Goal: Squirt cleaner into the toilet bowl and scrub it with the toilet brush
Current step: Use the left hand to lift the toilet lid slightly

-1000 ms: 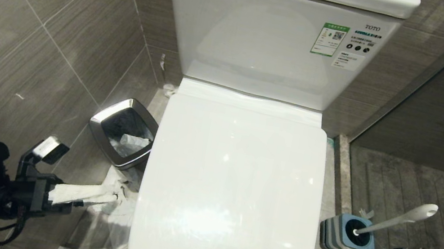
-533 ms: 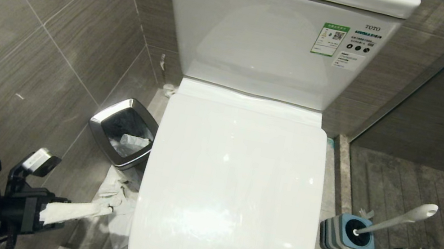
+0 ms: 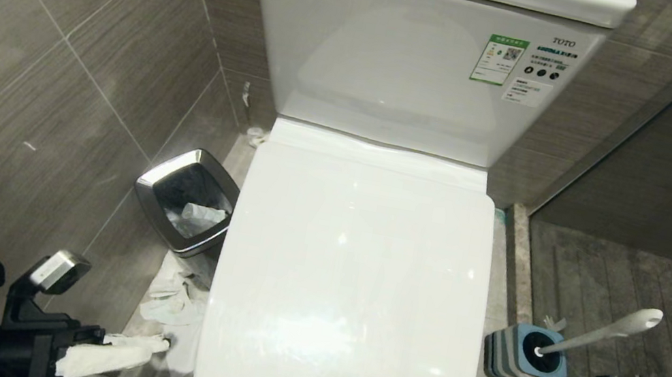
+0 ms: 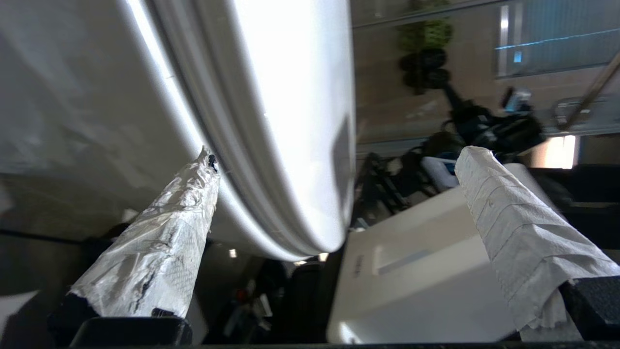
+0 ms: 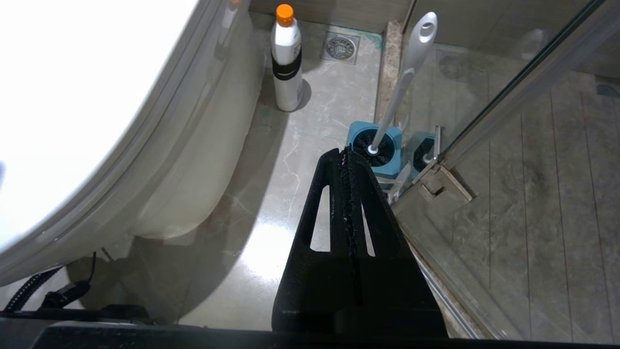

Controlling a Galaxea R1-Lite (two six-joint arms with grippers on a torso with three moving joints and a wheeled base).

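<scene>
Toilet bowl (image 3: 349, 288) has its lid down. Left gripper (image 4: 334, 160), fingers spread and paper-wrapped, is low beside its left front edge. Toilet brush (image 3: 594, 334) stands in its holder (image 3: 524, 356) on its right; right gripper (image 5: 346, 157) is pressed together.

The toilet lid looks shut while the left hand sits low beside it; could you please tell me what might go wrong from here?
1. The toilet lid is down over the bowl, so no scrubbing can start; the open left hand, with paper-wrapped fingers, might slip on the glossy edge when lifting it.
2. Crumpled paper on the floor beside the steel bin could snag the hand.
3. The toilet brush leans from its holder near the glass door; a careless pull may tip the holder.
</scene>
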